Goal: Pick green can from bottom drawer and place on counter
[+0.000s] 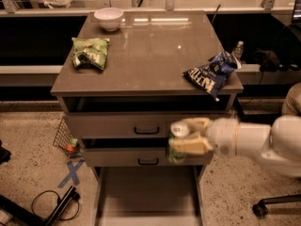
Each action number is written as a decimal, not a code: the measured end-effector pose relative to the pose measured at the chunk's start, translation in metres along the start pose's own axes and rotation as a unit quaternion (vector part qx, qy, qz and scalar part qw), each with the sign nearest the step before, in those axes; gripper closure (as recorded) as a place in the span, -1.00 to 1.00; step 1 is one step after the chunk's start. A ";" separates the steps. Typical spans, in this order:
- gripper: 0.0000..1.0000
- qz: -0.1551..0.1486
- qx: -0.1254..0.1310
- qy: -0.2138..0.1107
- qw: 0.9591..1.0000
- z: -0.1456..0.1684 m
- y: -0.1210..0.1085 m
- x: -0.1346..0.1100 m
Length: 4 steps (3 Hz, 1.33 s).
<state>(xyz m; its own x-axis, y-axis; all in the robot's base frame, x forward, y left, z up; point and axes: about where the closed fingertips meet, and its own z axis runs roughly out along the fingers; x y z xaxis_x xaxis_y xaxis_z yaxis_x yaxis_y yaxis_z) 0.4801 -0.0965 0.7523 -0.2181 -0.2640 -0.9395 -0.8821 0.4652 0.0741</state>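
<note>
My gripper (188, 135) is shut on the green can (176, 143), which has a silver top. It holds the can in front of the two upper drawers, at their right half, well above the open bottom drawer (148, 194). The white arm (263, 142) reaches in from the right. The drawer's pale floor shows nothing on it. The counter (150, 46) lies above and behind the can.
On the counter are a white bowl (108, 18) at the back left, a green snack bag (89, 52) at the left and a blue snack bag (211, 72) at the right edge. A wire basket (66, 138) and black cables (51, 206) lie on the floor at the left.
</note>
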 end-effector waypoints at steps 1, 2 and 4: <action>1.00 -0.014 0.044 0.027 0.999 -0.013 -0.008 -0.083; 1.00 -0.013 0.059 0.037 0.997 -0.002 -0.022 -0.142; 1.00 -0.012 0.068 0.040 0.997 -0.001 -0.037 -0.167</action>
<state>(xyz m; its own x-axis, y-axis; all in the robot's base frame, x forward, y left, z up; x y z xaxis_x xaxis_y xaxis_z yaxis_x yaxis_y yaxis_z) 0.5484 -0.0707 0.9070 -0.2351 -0.3395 -0.9108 -0.8233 0.5676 0.0009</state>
